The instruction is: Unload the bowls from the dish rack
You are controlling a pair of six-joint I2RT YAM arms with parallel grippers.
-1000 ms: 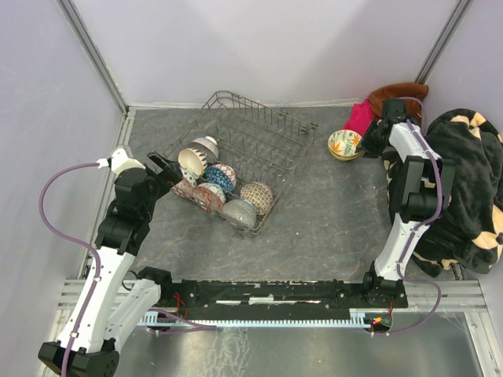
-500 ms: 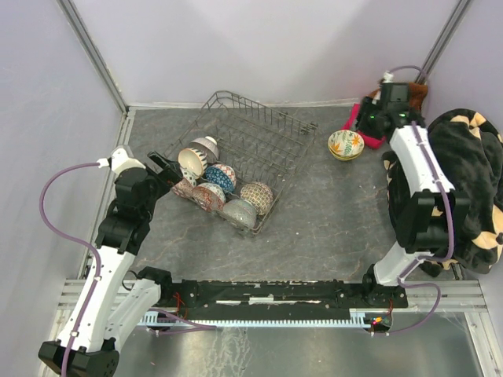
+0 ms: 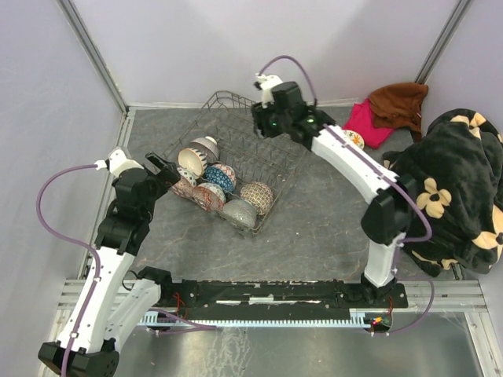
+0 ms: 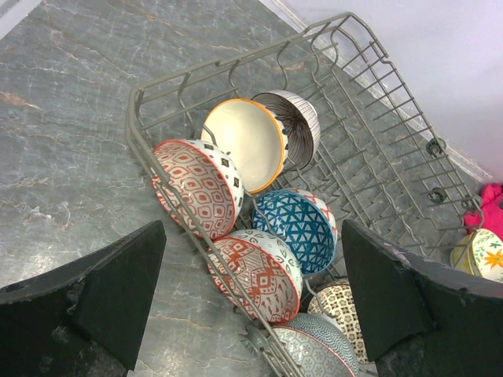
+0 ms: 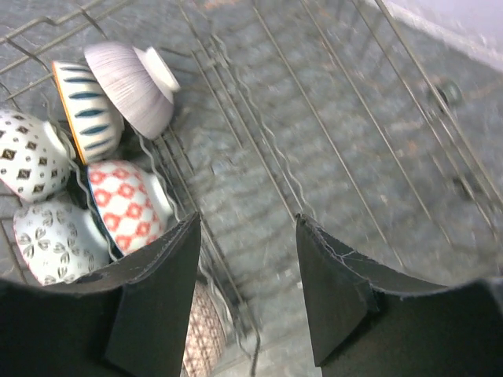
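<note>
Spreading under everything is a grey marbled table (image 3: 330, 212). A black flowered blanket (image 3: 464, 181) is heaped at its right edge. The rack (image 3: 275, 141) sits askew on the far middle of the table, one corner pointing toward the back wall.

The right arm (image 3: 354, 169) stretches from its base across to the rack's far part. The left arm (image 3: 126, 212) leans in at the rack's near-left corner.

A pink cloth (image 3: 369, 124) and a brown cloth (image 3: 401, 98) lie in the far right corner.

The bowls (image 3: 220, 184) stand on edge, packed together in the rack's near-left end. They include a cream one with an orange rim (image 4: 244, 145), a grey-striped one (image 4: 297, 118) touching it, a blue one (image 4: 297, 220) and red-patterned ones (image 4: 196, 184). Two stacked floral bowls sit outside the rack on the table beside the pink cloth, partly hidden by the right arm in the top view.

The left gripper (image 4: 253, 226) hangs above the packed bowls, jaws spread wide and empty. The right gripper (image 5: 247, 221) hovers over the rack's bare wires, jaws apart with nothing between them.
</note>
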